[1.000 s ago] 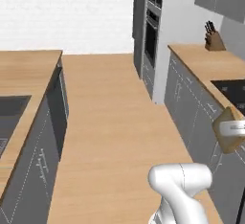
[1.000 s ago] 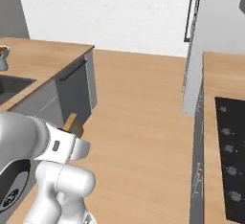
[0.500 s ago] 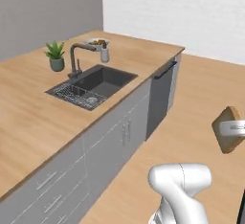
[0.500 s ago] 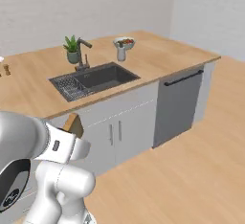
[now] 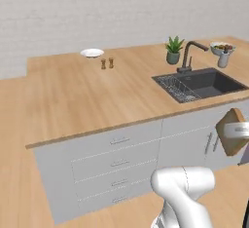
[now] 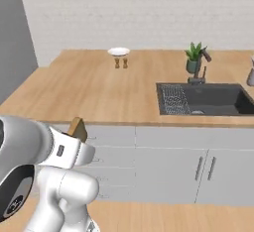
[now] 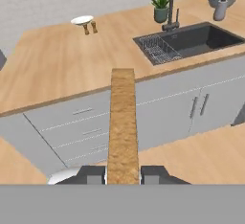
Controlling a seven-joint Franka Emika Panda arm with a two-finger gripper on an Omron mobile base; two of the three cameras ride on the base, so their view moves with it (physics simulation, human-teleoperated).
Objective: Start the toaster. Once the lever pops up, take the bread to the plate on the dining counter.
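Bread (image 7: pixel 122 122) riding edge-on in the tool (image 7: pixel 122 174), facing the dining counter (image 5: pixel 73 95).
Gripping the slice by its flat faces, with both dark fingertips (image 7: pixel 93 174) pressed against it at 6 o'clock in the hand view, so closed on the toast and nothing else; holding it upright on its crust, probably so it clears the counter edge and can be laid flat later. Carrying it out in front of the grey drawers, well short of the wood top. Sitting far back at about 11 o'clock in the hand view: the plate (image 7: pixel 82 20), just beside two small brown shakers (image 7: pixel 90 27). Lying off at 1 o'clock: the dark sink (image 7: pixel 189 40) with its tap (image 7: pixel 174 5) and a potted plant (image 7: pixel 161 4). Judging the carry as under way, with the reach across to the plate not yet made.
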